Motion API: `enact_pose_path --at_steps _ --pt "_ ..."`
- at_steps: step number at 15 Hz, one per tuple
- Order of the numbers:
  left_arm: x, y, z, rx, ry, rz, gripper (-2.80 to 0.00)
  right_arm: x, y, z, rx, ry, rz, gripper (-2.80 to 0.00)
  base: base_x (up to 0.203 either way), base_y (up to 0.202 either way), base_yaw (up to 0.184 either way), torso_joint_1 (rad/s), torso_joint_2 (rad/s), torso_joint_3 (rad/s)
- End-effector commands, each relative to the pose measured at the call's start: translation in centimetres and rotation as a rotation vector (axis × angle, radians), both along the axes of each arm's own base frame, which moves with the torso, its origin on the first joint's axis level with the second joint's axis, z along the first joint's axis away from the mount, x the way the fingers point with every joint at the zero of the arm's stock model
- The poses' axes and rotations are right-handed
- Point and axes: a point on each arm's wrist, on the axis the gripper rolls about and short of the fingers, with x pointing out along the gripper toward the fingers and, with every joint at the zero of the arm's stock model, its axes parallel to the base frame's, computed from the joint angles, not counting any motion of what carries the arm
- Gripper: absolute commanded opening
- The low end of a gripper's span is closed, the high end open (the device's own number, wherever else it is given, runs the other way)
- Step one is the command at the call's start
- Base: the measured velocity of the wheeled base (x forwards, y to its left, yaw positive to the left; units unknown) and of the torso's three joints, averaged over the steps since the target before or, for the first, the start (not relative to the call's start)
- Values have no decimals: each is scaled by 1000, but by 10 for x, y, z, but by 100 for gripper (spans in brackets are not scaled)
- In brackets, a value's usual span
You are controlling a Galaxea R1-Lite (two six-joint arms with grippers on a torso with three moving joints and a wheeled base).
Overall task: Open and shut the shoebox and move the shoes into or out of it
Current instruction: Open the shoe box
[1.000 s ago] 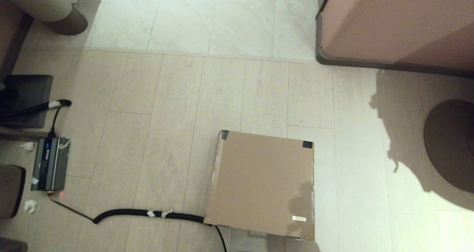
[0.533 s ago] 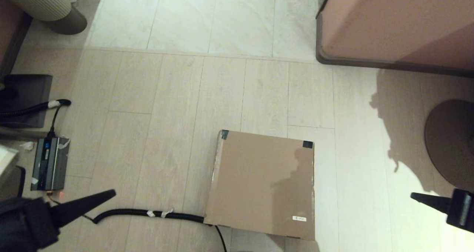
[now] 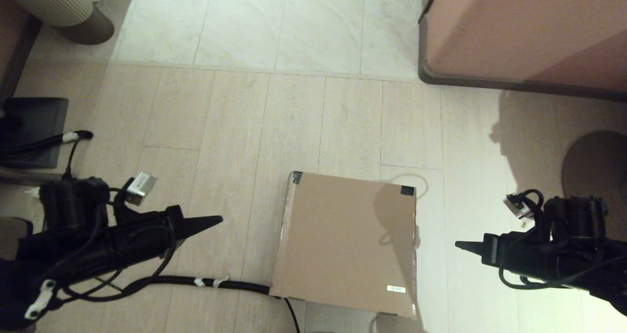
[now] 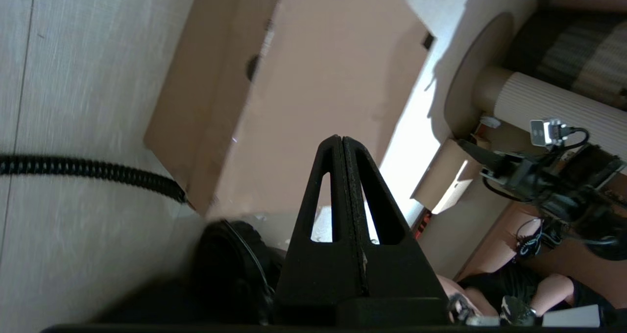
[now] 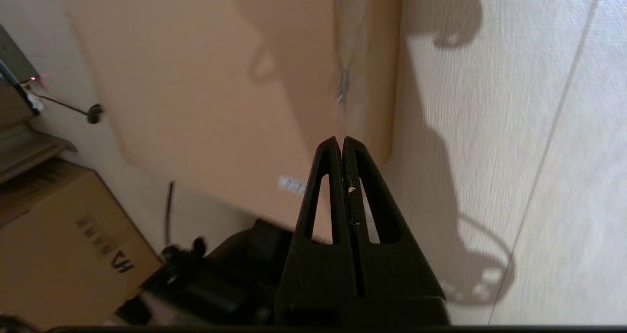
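The brown cardboard shoebox lies on the floor in front of me, lid flat and closed, with black tape at its far corners and a small white sticker near its front right corner. It also shows in the left wrist view and the right wrist view. My left gripper hovers to the left of the box, shut and empty, tip pointing at it. My right gripper hovers to the right of the box, shut and empty, also pointing at it. The shoes are out of view.
A black corrugated cable runs along the floor to the box's front left corner. A large pinkish-brown cabinet stands at the back right, a round base at the right, and a grey device at the left.
Both arms have swung in from the lower corners toward the box's two sides. The box has not moved.
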Motion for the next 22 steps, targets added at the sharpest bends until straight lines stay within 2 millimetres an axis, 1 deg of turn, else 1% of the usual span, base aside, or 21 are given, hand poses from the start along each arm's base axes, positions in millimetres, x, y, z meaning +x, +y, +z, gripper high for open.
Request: enact_pose_path --at_steps 1,3,5,7,11,12,15,16,17,19,22 --pt "24 -3 -26 0 71 -8 -280 18 1 -46 1 49 13 -280 0 0 0 0 0 0" --pt "42 -5 -42 2 61 -11 -280 29 3 -75 -3 -3 24 -280 0 0 0 0 0 0" --pt "58 -10 -53 4 42 -19 -280 34 5 -99 -6 -41 30 -280 0 0 0 0 0 0" --pt "67 -17 -62 6 44 -36 -280 36 11 -112 -13 -50 39 -280 0 0 0 0 0 0" --pt "83 -37 -66 7 23 -75 -280 48 26 -130 -42 -67 46 -280 0 0 0 0 0 0" --pt "87 -42 -68 17 19 -67 -280 50 27 -132 -41 -69 44 -280 0 0 0 0 0 0" --pt "99 -56 -73 35 5 -55 -280 58 31 -131 -39 -81 41 -280 0 0 0 0 0 0" --pt "102 -58 -74 38 1 -51 -280 59 35 -131 -39 -71 49 -280 0 0 0 0 0 0" --pt "106 -60 -73 45 -7 -35 -280 58 39 -130 -59 -65 29 -280 0 0 0 0 0 0" --pt "114 -73 -76 94 -19 50 -280 56 42 -128 -110 -68 -41 -280 0 0 0 0 0 0" --pt "126 -99 -96 158 -20 129 -280 53 44 -123 -110 -66 -70 -280 0 0 0 0 0 0"
